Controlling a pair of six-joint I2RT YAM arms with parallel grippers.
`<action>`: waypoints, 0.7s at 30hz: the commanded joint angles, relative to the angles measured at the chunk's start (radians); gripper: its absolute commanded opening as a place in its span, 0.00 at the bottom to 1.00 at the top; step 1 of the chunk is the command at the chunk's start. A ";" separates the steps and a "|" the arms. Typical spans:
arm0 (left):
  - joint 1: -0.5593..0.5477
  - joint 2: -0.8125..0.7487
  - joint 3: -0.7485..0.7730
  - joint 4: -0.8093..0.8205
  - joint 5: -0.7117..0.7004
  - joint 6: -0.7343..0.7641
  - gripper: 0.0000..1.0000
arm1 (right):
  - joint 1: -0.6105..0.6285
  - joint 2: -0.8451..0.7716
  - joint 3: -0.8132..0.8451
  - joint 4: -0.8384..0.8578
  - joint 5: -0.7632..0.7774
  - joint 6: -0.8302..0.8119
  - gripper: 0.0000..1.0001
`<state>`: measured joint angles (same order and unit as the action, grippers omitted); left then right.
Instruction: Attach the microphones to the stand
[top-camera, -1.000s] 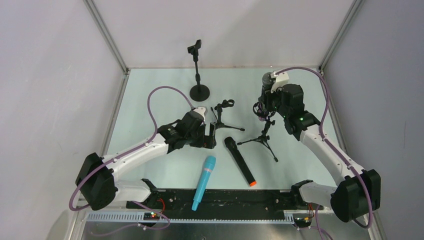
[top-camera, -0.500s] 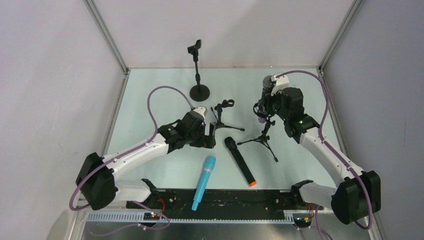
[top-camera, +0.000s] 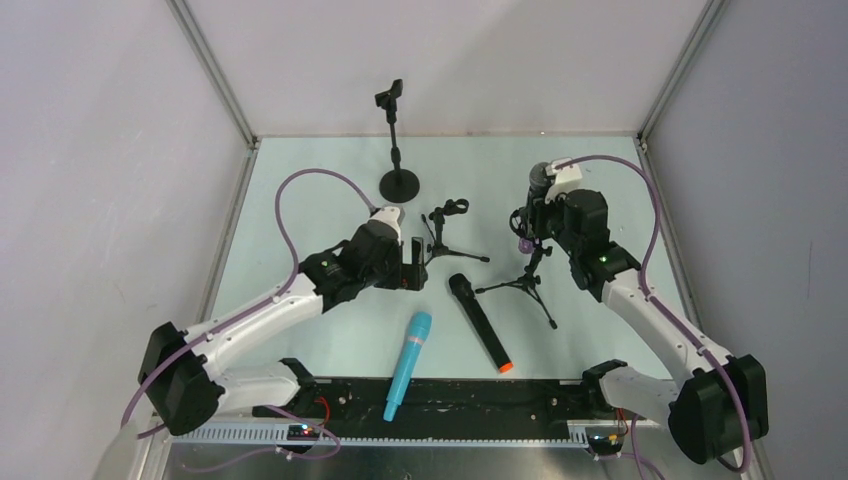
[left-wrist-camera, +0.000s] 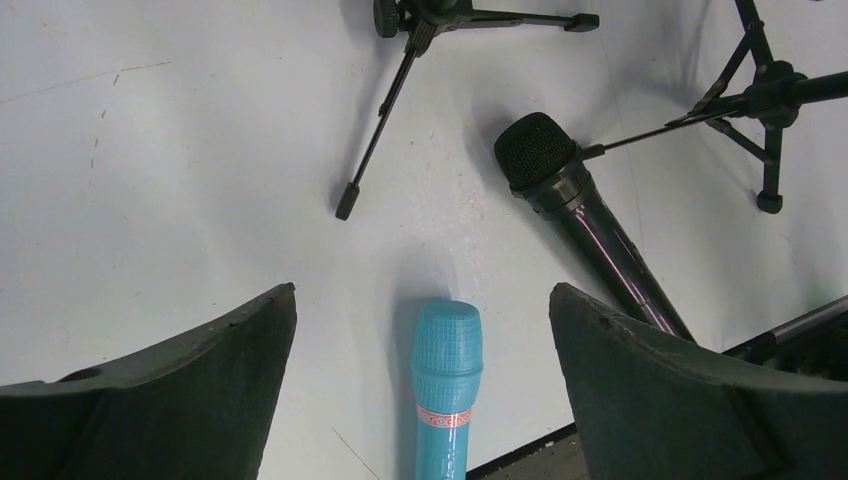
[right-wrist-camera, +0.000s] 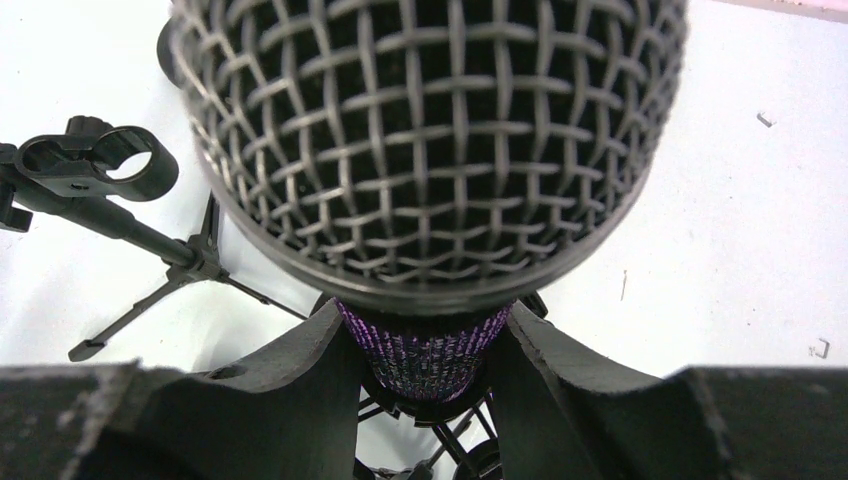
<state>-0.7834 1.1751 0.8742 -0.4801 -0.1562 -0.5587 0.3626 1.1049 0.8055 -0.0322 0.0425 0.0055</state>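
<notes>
My right gripper (top-camera: 532, 215) is shut on the glittery purple microphone (right-wrist-camera: 432, 345), whose silver mesh head (right-wrist-camera: 430, 130) fills the right wrist view. Its lower end sits in the clip of a small black tripod stand (top-camera: 530, 275). The cyan-blue microphone (top-camera: 408, 364) lies on the table near the front, and also shows in the left wrist view (left-wrist-camera: 444, 390). The black microphone with an orange end (top-camera: 480, 322) lies beside it. My left gripper (top-camera: 414, 268) is open and empty, above and behind the cyan microphone's head.
A second small tripod stand (top-camera: 446, 228) with an empty clip stands in the middle. A tall round-base stand (top-camera: 397, 150) stands at the back. A black rail (top-camera: 450, 395) runs along the near edge.
My right gripper has barely moved, still holding the purple microphone at the tripod stand. My left arm has shifted slightly back and up.
</notes>
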 joint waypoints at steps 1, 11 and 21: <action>-0.006 -0.042 0.049 0.036 -0.048 -0.019 1.00 | 0.012 -0.049 -0.020 0.038 0.042 0.020 0.00; -0.006 -0.101 0.042 0.043 -0.109 -0.021 1.00 | 0.021 -0.082 -0.022 0.100 0.021 0.042 0.56; -0.006 -0.098 0.041 0.046 -0.106 -0.026 1.00 | 0.021 -0.115 -0.022 0.112 0.022 0.054 0.88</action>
<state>-0.7834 1.0920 0.8742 -0.4732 -0.2344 -0.5701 0.3786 1.0176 0.7818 0.0357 0.0631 0.0528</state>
